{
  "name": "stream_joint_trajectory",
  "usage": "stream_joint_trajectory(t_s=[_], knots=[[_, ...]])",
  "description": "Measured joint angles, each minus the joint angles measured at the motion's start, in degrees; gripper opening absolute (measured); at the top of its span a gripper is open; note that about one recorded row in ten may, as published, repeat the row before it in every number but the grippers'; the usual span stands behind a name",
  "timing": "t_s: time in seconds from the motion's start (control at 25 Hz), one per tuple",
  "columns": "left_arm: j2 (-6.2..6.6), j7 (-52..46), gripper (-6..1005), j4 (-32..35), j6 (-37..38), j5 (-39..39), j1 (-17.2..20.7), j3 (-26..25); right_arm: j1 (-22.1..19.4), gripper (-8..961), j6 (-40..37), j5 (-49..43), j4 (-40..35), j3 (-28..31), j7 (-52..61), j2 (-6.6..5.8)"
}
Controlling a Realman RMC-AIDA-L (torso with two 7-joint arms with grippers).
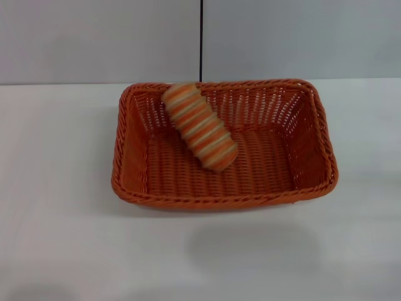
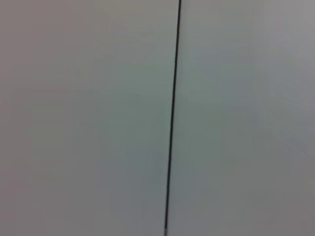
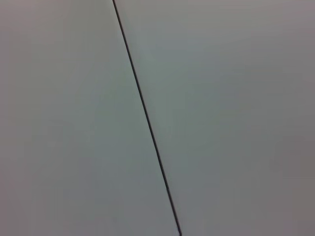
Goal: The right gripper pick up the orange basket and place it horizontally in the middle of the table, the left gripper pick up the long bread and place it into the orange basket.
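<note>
The white counter fills the lower part of the head view. It meets a grey wall along the top of the frame. A thin dark line runs straight down the wall, just above the middle of the basket.

The orange basket sits flat on the counter in the middle of the frame, a bit toward the top. Its long side runs from left to right. Its far rim is close to the wall.

The long bread is inside the basket. It lies slanted, with one end up by the far rim at the upper left and the other end down near the middle of the basket floor.

Both wrist views show only the grey wall and the dark line on it. No arm shows in any view, so I cannot tell how the jaws of the left gripper or the right gripper stand.
</note>
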Motion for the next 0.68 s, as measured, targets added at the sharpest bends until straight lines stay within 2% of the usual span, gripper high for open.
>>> stream_joint_trajectory(t_s=[0.12,0.28,0.68], knots=[[0.05,1.2,806,-1.0,0.1,0.0,-0.1,-0.9,-1.3,571,0.1,0.0,0.0,0.0,0.4,0.03],[0.00,2.9,806,-4.5,0.1,0.0,-0.2,-6.5,-2.1,571,0.4,-0.1,0.0,-0.1,0.5,-0.07],[0.21,5.7,806,-4.2,-1.5,0.8,-1.5,-6.6,-3.0,571,0.5,0.5,-2.0,0.3,0.4,0.07]])
